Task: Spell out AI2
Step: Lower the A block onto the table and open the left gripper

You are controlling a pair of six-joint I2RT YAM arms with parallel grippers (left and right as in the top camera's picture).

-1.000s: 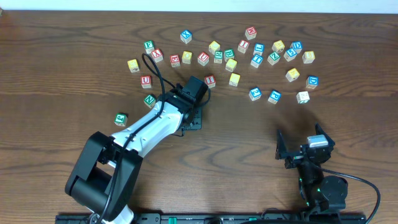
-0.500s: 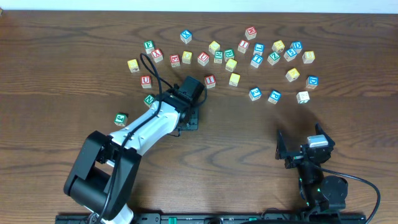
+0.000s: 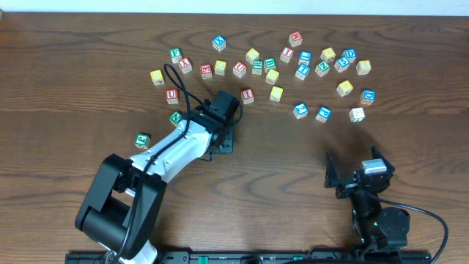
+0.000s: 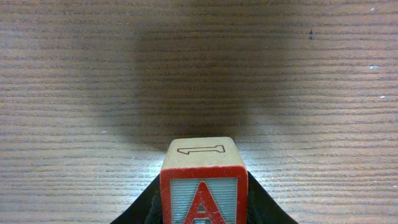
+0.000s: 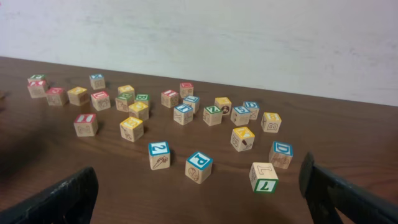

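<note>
The left gripper (image 3: 222,141) is clamped on the A block (image 4: 203,186), a red-bordered cube with a red A facing the wrist camera and an outlined I-shape on its top face. Its dark fingers (image 4: 258,211) press against both sides. A broad shadow lies on the table (image 4: 74,74) just beyond the cube. Seen from overhead, this gripper sits left of the table's middle, nearer than the scattered blocks (image 3: 272,75) spread across the far half. A red I block (image 3: 247,94) lies just to its far right, not touching it. Farther right, the blue 2 block (image 5: 159,154) stands beside a P block (image 5: 199,166). The right gripper (image 5: 199,199) rests at the near right with its jaws spread wide, holding nothing, well apart from all the blocks.
</note>
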